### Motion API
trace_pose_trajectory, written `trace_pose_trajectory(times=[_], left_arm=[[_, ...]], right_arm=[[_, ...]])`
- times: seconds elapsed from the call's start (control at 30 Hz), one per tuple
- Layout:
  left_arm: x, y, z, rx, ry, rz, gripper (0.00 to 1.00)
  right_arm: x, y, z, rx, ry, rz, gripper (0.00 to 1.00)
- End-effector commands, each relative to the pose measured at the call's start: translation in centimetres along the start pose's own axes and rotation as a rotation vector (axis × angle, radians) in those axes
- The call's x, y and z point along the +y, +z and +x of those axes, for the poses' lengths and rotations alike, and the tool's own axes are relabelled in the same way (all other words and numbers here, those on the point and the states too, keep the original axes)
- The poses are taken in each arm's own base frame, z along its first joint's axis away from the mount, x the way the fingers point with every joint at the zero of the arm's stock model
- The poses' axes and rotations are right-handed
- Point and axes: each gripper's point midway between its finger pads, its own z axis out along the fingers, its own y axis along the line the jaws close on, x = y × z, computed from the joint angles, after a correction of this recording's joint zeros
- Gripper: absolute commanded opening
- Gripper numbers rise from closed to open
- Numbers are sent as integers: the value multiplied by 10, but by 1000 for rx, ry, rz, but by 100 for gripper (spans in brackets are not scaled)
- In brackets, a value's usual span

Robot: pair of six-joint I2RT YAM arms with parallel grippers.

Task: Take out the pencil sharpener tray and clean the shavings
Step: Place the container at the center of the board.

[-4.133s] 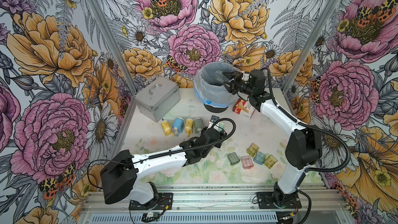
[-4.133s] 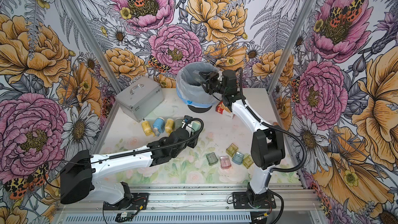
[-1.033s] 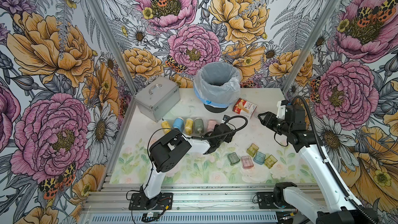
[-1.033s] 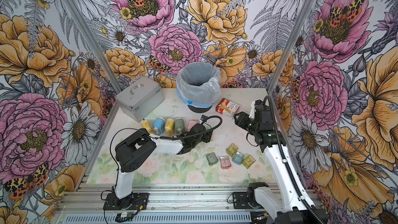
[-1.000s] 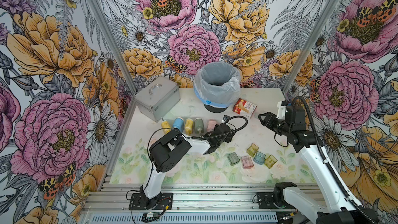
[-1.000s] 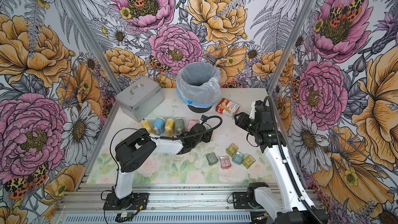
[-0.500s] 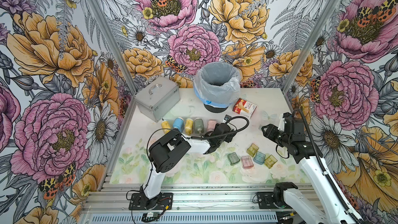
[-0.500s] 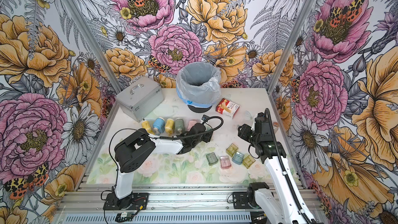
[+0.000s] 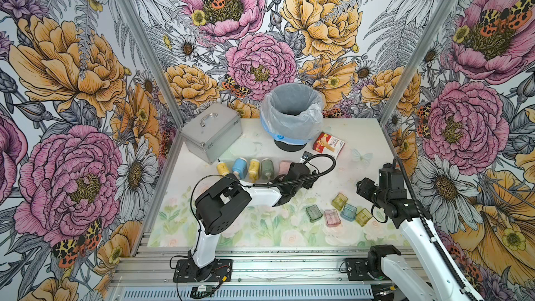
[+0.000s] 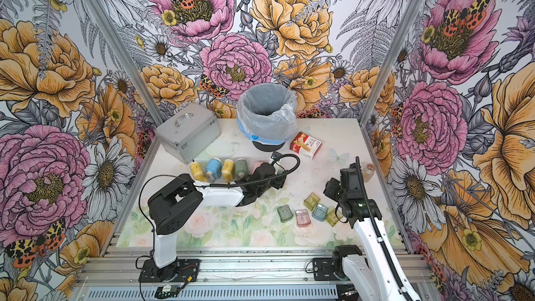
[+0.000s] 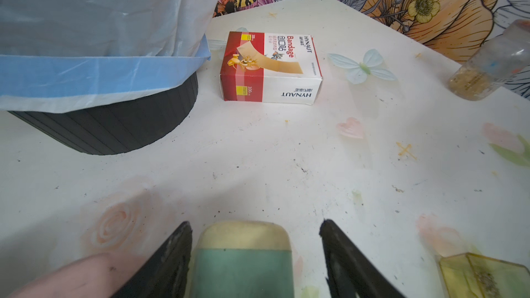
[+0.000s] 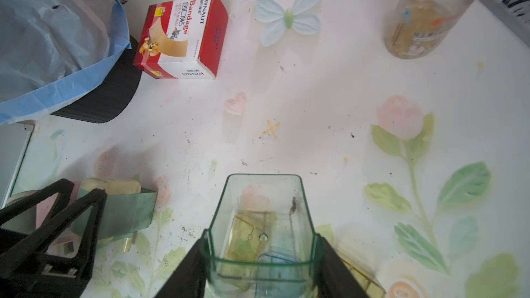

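Note:
My right gripper (image 12: 261, 236) is shut on a clear green-tinted tray (image 12: 261, 196), held above the table; one dark fleck (image 12: 293, 206) clings inside it. In both top views this gripper (image 9: 362, 188) (image 10: 328, 189) hovers near the loose coloured trays (image 9: 332, 217). My left gripper (image 11: 255, 225) is open around a green sharpener (image 11: 243, 265) with a cream end. One finger lies close against it and the other stands apart. Shavings (image 12: 243, 163) (image 11: 229, 212) dot the white table as tiny dark flecks. A row of coloured sharpeners (image 9: 254, 167) lies left of the left gripper (image 9: 311, 179).
A lined bin (image 9: 291, 117) stands at the back centre, with a red bandage box (image 9: 328, 143) to its right. A metal case (image 9: 211, 131) sits at the back left. A small bottle (image 10: 367, 170) lies by the right wall.
The right arm has come back from the bin and, over the last second, moved toward the front over the loose trays with the tray in its grip. The left gripper has moved down and sideways.

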Motion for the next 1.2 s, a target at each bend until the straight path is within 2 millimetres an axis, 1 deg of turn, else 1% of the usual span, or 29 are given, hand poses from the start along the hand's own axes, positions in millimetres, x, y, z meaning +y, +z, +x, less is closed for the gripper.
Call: trace_pose_trajectory(times=[0.0, 0.1, 0.6, 0.83, 1.03, 1.17], left_arm=[[-6, -14, -27, -68, -4, 30, 72], [-5, -16, -29, -75, -2, 28, 72], [2, -19, -28, -81, -7, 26, 72], [5, -19, -29, -81, -11, 26, 72], [4, -19, -28, -83, -16, 28, 72], [5, -19, -30, -86, -18, 29, 72]], right_arm=[[-20, 9, 6, -6, 33, 88, 36], [-26, 17, 14, 7, 49, 106, 37], [-39, 42, 22, -48, 112, 123, 39], [-39, 55, 17, -55, 121, 134, 39], [-43, 64, 19, -25, 129, 174, 39], [-43, 68, 20, -3, 129, 184, 43]])
